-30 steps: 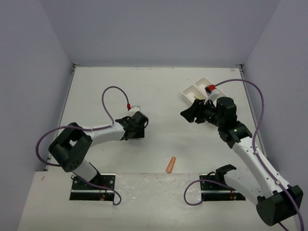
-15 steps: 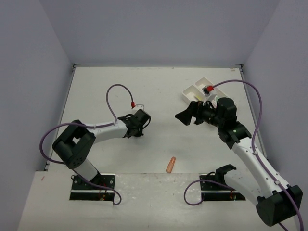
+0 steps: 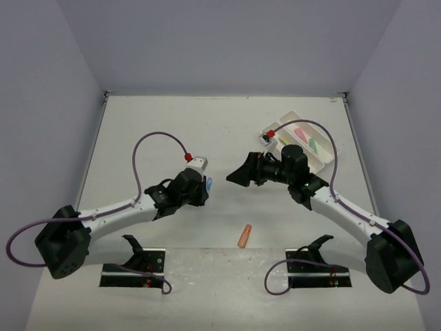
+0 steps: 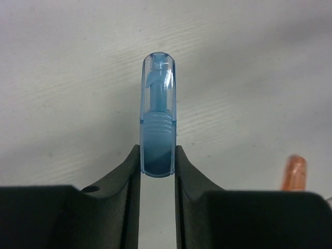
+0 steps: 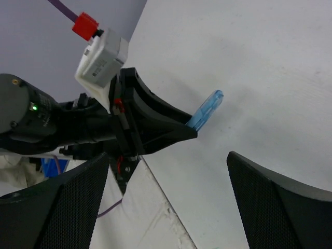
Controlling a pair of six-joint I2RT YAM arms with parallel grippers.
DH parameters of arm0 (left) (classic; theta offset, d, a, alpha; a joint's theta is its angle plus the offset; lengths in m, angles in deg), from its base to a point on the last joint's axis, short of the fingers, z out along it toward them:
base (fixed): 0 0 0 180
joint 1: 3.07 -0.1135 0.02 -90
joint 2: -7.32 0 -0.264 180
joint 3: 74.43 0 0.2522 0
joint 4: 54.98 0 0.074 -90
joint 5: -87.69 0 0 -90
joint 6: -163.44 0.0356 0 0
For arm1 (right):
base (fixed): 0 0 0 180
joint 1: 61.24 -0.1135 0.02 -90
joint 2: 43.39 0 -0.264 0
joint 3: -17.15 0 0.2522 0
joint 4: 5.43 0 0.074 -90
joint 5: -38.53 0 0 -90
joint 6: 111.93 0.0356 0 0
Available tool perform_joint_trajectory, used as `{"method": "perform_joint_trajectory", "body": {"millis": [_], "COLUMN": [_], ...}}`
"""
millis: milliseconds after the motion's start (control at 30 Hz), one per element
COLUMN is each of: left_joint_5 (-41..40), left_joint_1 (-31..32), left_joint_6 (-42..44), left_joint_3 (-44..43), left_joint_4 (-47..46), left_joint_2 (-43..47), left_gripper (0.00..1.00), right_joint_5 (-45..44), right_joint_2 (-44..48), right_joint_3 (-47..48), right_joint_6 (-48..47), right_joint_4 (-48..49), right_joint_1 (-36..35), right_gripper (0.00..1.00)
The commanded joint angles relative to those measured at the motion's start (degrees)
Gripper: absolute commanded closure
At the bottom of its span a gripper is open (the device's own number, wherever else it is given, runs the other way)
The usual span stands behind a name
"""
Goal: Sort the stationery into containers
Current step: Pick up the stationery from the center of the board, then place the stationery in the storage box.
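Top view: fixed, high behind the arm bases, looking down and forward over the whole table.
Left wrist view: very near, looking out between its own jaws at the tabletop.
Right wrist view: close, seemingly tilted, facing the left gripper across the table.
Shared: the blue marker shows in all three.

No lettering, label, brand, number or sign can be read on anything in these three views.
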State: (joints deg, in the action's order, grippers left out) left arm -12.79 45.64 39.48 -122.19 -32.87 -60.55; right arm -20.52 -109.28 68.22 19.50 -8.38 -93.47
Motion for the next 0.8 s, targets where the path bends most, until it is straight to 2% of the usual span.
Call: {"method": "perform_joint_trajectory", "body": {"millis": [0,100,200,367,500,533,633,667,700,767], "left_joint_5": [7.6,12.0,14.5,14.6,13.6,13.5,12.4,12.1,11.7,11.5], "left_joint_1": [0.0,0.1,0.2,0.3,0.3,0.3,0.3,0.3,0.3,0.3], "left_joint_6": [2.7,3.6,4.0,4.6,5.0,5.2,5.6,5.7,5.9,6.1], "left_joint_3": [5.5,7.6,8.3,9.0,9.0,9.0,9.0,9.0,8.9,8.7], "left_joint_4": [-17.7,-21.5,-23.1,-23.7,-22.8,-22.7,-22.2,-22.2,-22.1,-21.8], "left_joint_2": [9.7,13.7,15.2,17.5,18.6,19.0,19.4,19.5,19.6,19.5], "left_gripper": [1.0,1.0,1.0,1.0,1.0,1.0,1.0,1.0,1.0,1.0], "right_joint_5": [-16.6,-24.0,-27.8,-29.7,-30.8,-30.8,-30.6,-30.2,-30.0,-30.3], "right_joint_2": [-0.1,-1.6,-3.8,-6.0,-6.8,-6.9,-6.8,-6.8,-6.9,-7.0], "right_joint_3": [3.2,7.0,10.1,11.3,11.6,11.2,10.6,10.5,10.2,10.3], "right_joint_6": [4.9,4.2,4.2,5.5,5.8,5.9,5.7,5.5,5.1,4.6], "right_joint_4": [2.3,-2.7,-5.5,-6.6,-7.9,-8.0,-7.3,-7.0,-6.6,-6.7], "right_joint_1": [-5.4,-10.5,-14.1,-17.6,-19.0,-19.1,-19.4,-19.5,-19.4,-19.4], "right_gripper": [0.19,0.22,0.25,0.38,0.43,0.49,0.57,0.67,0.85,0.99]}}
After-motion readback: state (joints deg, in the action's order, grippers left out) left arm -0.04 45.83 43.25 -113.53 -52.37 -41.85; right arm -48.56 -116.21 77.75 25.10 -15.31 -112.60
